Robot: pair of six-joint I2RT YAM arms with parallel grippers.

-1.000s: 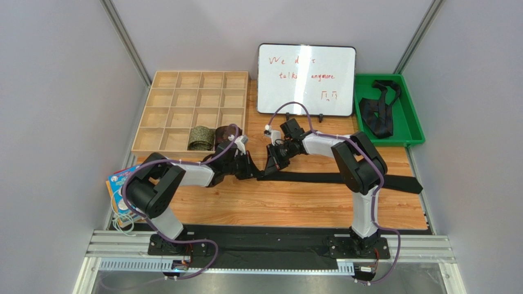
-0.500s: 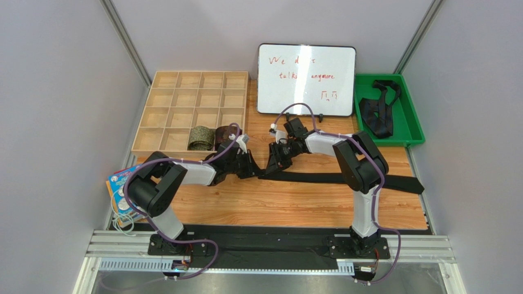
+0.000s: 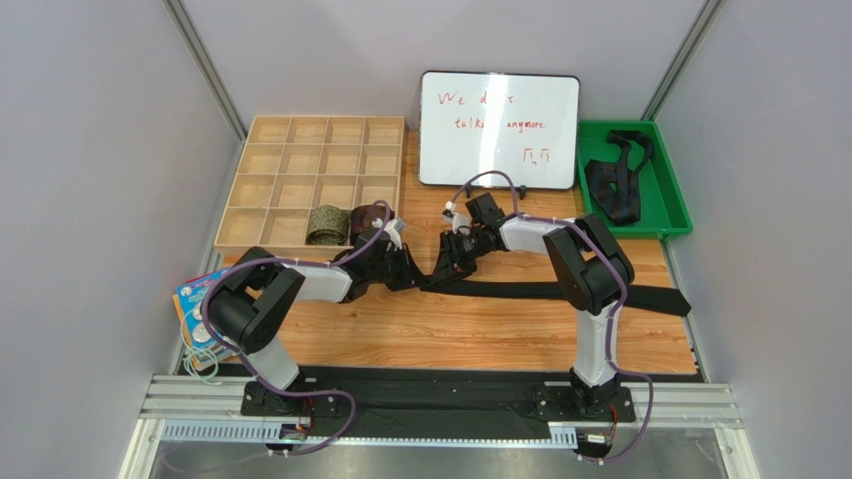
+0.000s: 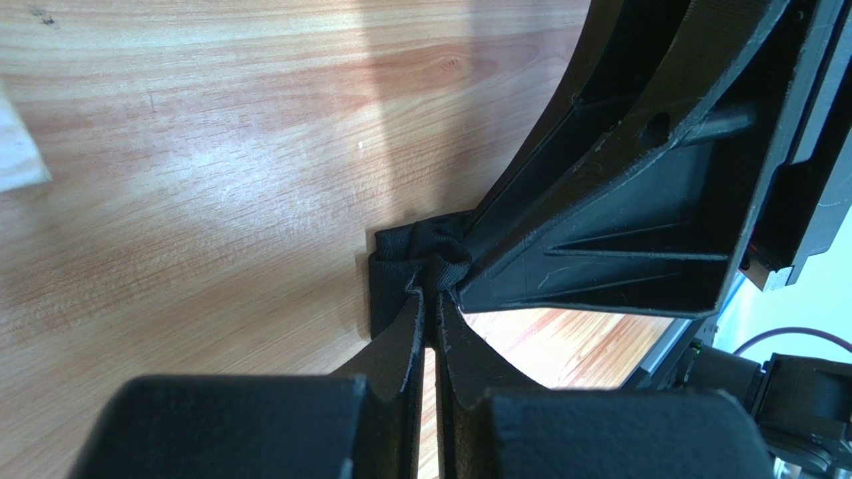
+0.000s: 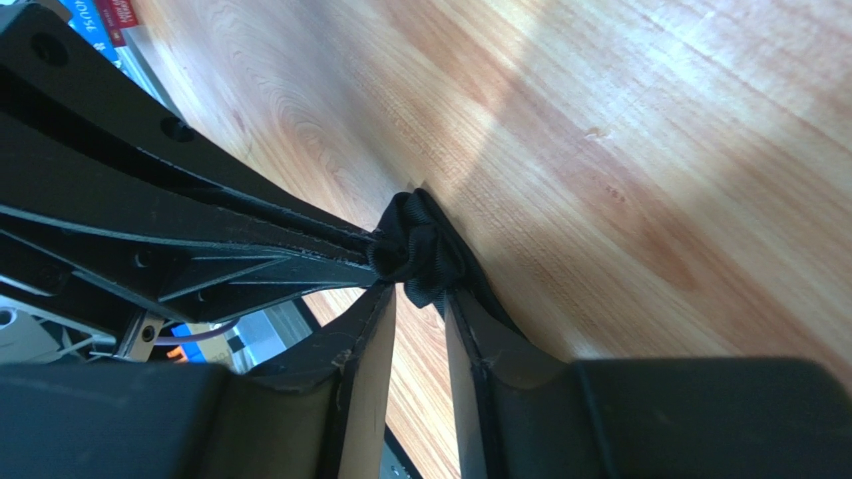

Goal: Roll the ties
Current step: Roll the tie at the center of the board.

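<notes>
Two ties are sitting finished: an olive roll [image 3: 325, 224] and a brown roll [image 3: 363, 218] are lying side by side in the bottom row of the tray [image 3: 325, 118] at the upper left of the top view. A third, a black tie [image 3: 560, 291], is only beginning. Nearly all of it is lying flat across the desk [image 3: 450, 339] from centre to right edge, and just its left end is bunching into a small coil [image 5: 420, 249] at centre frame. The left jaws are pressing together on that coil. The right jaws are standing apart at its other side, and whether their tips are touching the cloth is hard to say from the wrist view. More black ties [image 3: 612, 190] are waiting, unrolled, in the green bin [image 3: 662, 200] at upper right. I am judging the job less than half done: this tie's length and then the bin's heap, of unclear number, are remaining.
</notes>
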